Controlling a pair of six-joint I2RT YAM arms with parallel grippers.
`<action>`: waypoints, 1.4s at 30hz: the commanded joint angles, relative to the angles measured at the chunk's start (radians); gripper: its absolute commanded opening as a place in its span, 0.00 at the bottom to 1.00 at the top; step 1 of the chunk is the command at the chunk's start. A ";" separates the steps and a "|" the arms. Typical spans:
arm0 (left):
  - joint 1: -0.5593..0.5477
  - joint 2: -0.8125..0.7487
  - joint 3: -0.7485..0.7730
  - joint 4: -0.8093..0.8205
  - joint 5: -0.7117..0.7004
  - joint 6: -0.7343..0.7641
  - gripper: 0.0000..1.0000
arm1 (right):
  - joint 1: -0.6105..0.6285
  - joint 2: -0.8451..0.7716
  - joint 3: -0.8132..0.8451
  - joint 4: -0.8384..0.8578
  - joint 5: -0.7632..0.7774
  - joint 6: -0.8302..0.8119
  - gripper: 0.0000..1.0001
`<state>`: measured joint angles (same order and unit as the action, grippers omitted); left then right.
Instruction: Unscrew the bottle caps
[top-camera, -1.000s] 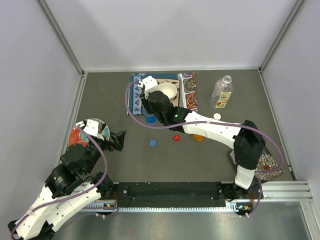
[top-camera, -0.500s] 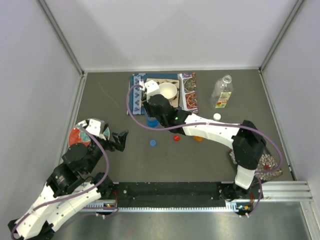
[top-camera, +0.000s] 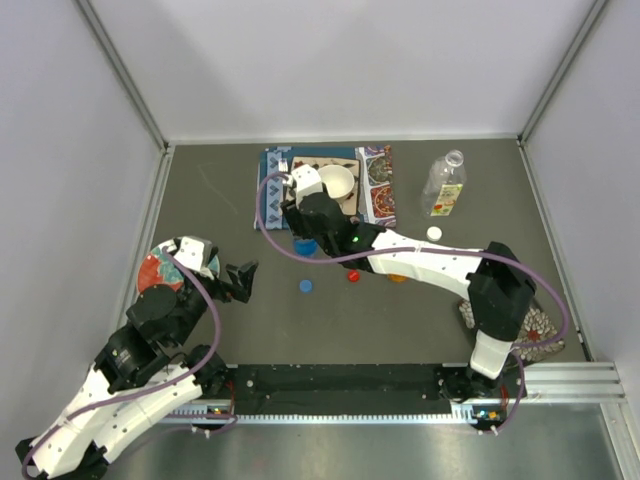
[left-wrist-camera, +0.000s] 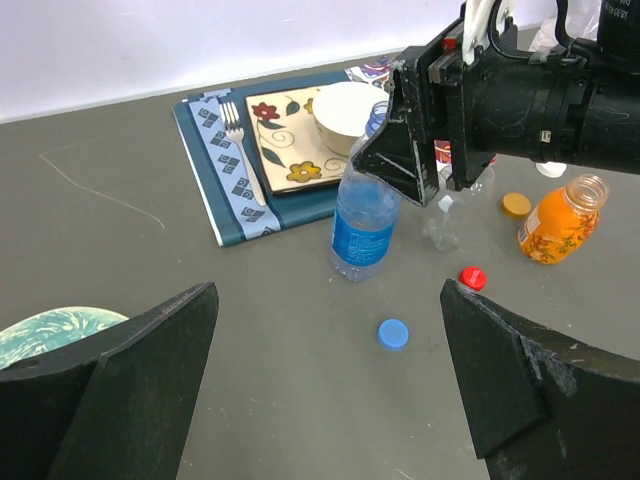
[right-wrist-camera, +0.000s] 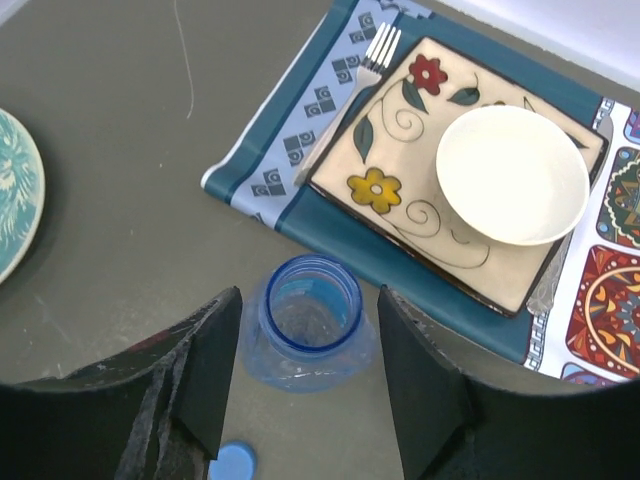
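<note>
Right wrist cam: right jaws are spread, one finger (right-wrist-camera: 200, 370) on each side of the blue bottle (right-wrist-camera: 310, 318), with a small gap both sides and nothing clamped. The bottle stands upright, mouth open, on the surface (top-camera: 215, 215) just off the placemat (right-wrist-camera: 300, 150) edge. On the mat are a floral plate (right-wrist-camera: 400, 170), a white bowl (right-wrist-camera: 512, 175) and a fork (right-wrist-camera: 350, 90).

Caps are all loose on the surface:
- blue cap (left-wrist-camera: 393, 333) is near the blue bottle, on the robot side
- red cap (left-wrist-camera: 472, 278) is just beside a small clear bottle (left-wrist-camera: 440, 220)
- orange cap (left-wrist-camera: 516, 205) is next to the orange bottle (left-wrist-camera: 560, 220)
- white cap (top-camera: 434, 233) is near the tall clear bottle (top-camera: 443, 185)

Left jaws are wide open, holding nothing, and well apart from the bottles. A teal plate (left-wrist-camera: 50, 330) sits at their left.
</note>
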<state>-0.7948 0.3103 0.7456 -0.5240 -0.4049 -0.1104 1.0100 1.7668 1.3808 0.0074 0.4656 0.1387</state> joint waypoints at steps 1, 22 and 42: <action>0.000 0.010 -0.002 0.045 0.014 -0.017 0.98 | 0.012 -0.055 -0.002 -0.001 0.001 0.006 0.59; 0.000 0.010 -0.002 0.044 0.017 -0.028 0.98 | 0.030 -0.076 0.009 -0.004 0.007 -0.007 0.75; 0.000 0.055 0.024 0.056 -0.017 -0.061 0.98 | 0.136 -0.433 0.115 -0.216 0.221 -0.194 0.83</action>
<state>-0.7948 0.3241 0.7456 -0.5232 -0.4046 -0.1349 1.1313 1.5154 1.4651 -0.1600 0.5735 0.0238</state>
